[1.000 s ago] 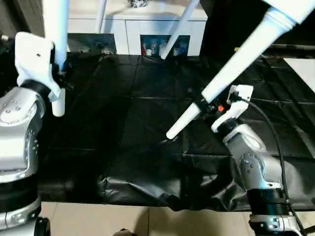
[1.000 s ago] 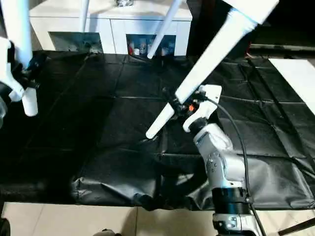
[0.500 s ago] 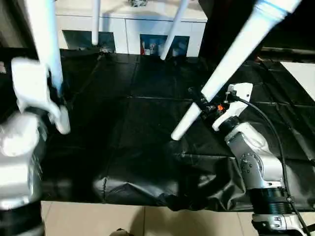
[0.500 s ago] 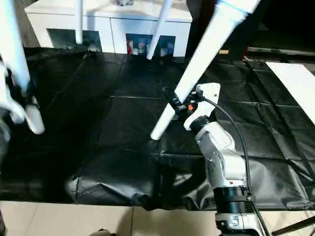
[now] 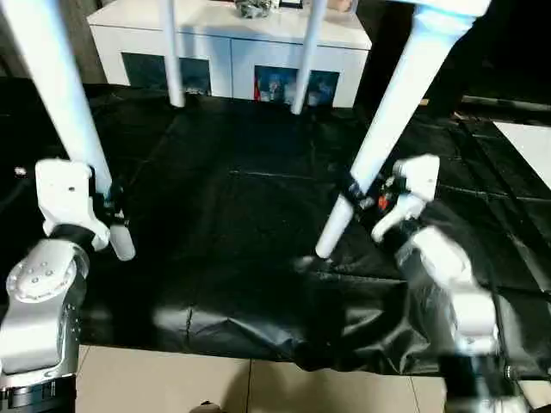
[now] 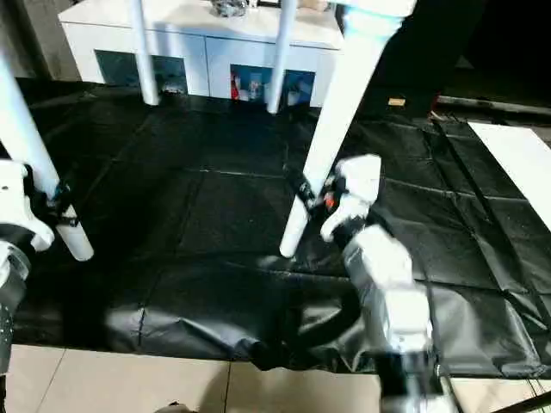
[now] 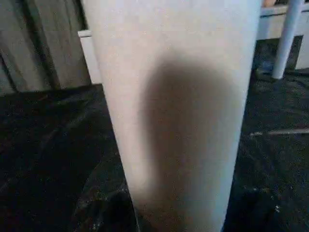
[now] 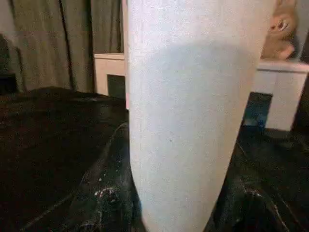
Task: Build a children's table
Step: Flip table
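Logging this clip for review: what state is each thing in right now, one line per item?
Left claw: shut on the near-left white tapered tube leg.
Right claw: shut on the near-right white tapered tube leg.
Near-left leg: tilted, tip off the black plastic sheet.
Near-right leg: tilted, tip just above the sheet.
Two far white legs: standing on the sheet.
White glass-door cabinet: doors closed.

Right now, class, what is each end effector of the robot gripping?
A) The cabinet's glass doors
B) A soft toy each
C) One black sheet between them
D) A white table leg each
D: the left end effector clamps one white table leg, and the right end effector clamps another leg.
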Robot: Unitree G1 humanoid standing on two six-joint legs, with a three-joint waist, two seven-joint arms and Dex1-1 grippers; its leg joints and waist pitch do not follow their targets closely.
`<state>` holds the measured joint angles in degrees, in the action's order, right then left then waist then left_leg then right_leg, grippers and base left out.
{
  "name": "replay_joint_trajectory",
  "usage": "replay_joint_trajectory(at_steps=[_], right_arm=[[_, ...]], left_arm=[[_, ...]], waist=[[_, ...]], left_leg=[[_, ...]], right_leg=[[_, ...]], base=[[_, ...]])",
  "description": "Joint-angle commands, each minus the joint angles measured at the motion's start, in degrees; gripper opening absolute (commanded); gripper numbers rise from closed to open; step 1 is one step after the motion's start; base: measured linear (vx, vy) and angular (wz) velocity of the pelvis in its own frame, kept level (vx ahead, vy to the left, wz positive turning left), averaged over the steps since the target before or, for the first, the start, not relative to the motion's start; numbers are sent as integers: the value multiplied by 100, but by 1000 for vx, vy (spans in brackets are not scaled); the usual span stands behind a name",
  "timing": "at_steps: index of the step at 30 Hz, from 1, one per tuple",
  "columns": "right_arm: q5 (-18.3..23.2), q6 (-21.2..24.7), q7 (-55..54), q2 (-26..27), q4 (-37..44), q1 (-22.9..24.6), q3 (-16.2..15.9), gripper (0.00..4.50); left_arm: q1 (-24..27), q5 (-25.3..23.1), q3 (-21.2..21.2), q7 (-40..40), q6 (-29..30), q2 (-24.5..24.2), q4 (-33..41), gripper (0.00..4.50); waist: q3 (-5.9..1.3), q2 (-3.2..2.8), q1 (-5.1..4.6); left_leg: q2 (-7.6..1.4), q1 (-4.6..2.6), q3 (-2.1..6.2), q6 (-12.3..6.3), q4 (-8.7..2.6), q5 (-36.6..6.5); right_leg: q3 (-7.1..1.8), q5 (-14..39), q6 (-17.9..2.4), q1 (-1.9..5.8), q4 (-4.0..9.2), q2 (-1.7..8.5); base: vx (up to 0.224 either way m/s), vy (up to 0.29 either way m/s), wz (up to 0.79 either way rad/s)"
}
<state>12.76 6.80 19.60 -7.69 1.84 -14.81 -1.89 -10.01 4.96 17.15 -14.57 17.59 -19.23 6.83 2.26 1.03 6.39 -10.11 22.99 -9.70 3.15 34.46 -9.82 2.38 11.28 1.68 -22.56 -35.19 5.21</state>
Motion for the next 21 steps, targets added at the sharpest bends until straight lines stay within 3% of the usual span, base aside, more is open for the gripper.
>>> replay_joint_trajectory(at_steps=[1, 4, 5, 7, 10, 11, 12, 13, 14, 15, 17, 18, 21], right_arm=[[-783, -325, -266, -207, 90, 167, -207, 153], [-935, -405, -405, -230, 81, 261, -140, 153], [-872, -395, -465, -167, 30, 281, -58, 153], [-713, -356, -431, -103, -79, 281, -10, 153], [-443, -235, -326, -45, -336, 258, 5, 153], [-556, -240, -370, -89, -412, 258, -59, 153], [-656, -256, -414, -124, -462, 259, -106, 153], [-602, -276, -355, -112, -509, 277, -135, 153], [-538, -289, -299, -93, -511, 289, -140, 153], [-483, -318, -266, -66, -485, 310, -140, 188], [-393, -402, -266, 25, -408, 359, -114, 223], [-363, -408, -246, 39, -386, 372, -112, 226], [-295, -462, -195, 81, -337, 429, -120, 244]], left_arm=[[-10, -340, -568, -250, -239, -159, -63, 163], [-17, -335, -578, -262, -315, -173, -158, 163], [-39, -347, -596, -260, -317, -193, -207, 163], [-59, -367, -624, -255, -311, -215, -243, 163], [-17, -416, -653, -200, -315, -224, -233, 163], [18, -487, -648, -125, -360, -236, -225, 163], [40, -539, -644, -71, -397, -246, -222, 163], [83, -455, -634, -138, -359, -260, -224, 163], [103, -379, -624, -210, -351, -265, -223, 163], [137, -319, -594, -242, -342, -271, -200, 219], [244, -197, -509, -287, -320, -293, -114, 237], [278, -191, -495, -288, -324, -304, -90, 247], [422, -119, -418, -311, -392, -316, -10, 271]], waist=[[-315, -209, -58], [-285, -204, -73], [-283, -391, -57], [-251, -301, -99], [-230, -293, -88], [-231, -248, -95], [-241, -268, -88], [-241, -244, -97], [-243, -272, -100], [-237, -201, -113], [-243, -209, -124], [-249, -178, -133], [-240, -194, -149]], left_leg=[[-241, -222, 125, 501, -569, -2197], [-248, -262, 126, 532, -590, -2614], [-239, -280, 156, 591, -596, -2757], [-231, -286, 157, 593, -605, -3080], [-235, -304, 171, 539, -619, -3226], [-244, -305, 171, 534, -624, -3212], [-242, -300, 178, 539, -624, -3164], [-245, -288, 174, 535, -630, -3114], [-247, -295, 180, 552, -637, -3147], [-251, -290, 172, 538, -641, -3176], [-248, -269, 187, 519, -651, -3186], [-250, -268, 185, 513, -651, -3170], [-249, -264, 173, 487, -647, -3143]], right_leg=[[-177, 811, -675, 101, 408, 184], [-189, 1209, -647, 62, 452, 182], [-196, 1323, -633, 43, 447, 195], [-191, 1616, -595, 47, 512, 184], [-208, 2018, -598, 45, 554, 223], [-208, 2012, -584, 43, 565, 217], [-209, 1956, -592, 54, 546, 219], [-207, 1871, -595, 55, 547, 212], [-205, 1857, -595, 49, 543, 209], [-203, 1879, -580, 49, 551, 201], [-205, 1927, -552, 54, 542, 210], [-202, 1925, -541, 59, 540, 208], [-217, 1911, -604, 42, 544, 215]], base=[[0, 0, 0], [0, 0, 0], [0, 0, 0], [0, 0, 0], [0, 0, 0], [0, 0, 0], [0, 0, 0], [0, 0, 0], [0, 0, 0], [0, 0, 0], [0, 0, 0], [0, 0, 0], [0, 0, 0]])
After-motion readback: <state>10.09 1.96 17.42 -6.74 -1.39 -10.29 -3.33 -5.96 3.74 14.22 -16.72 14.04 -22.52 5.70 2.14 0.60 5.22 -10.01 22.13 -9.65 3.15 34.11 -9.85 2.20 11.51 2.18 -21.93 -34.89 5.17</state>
